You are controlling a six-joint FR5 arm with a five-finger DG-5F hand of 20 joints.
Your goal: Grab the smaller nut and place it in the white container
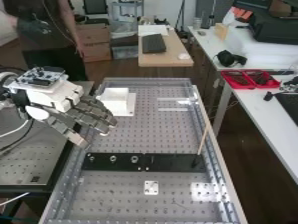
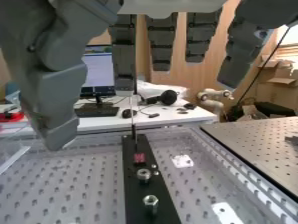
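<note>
– How are the fingers (image 1: pixel 98 120)?
– Open, nearly straight, holding nothing.
– And the smaller nut?
– Below the fingers, well apart, are one nut (image 2: pixel 151 201) and another nut (image 2: pixel 144 174); which is smaller, I cannot tell. Better compare first, then descend straight and pinch its sides.
– The views?
– High: white container (image 1: pixel 116 101) beside the fingers. Wrist: reddish piece (image 2: pixel 139 158) beyond the nuts.
</note>
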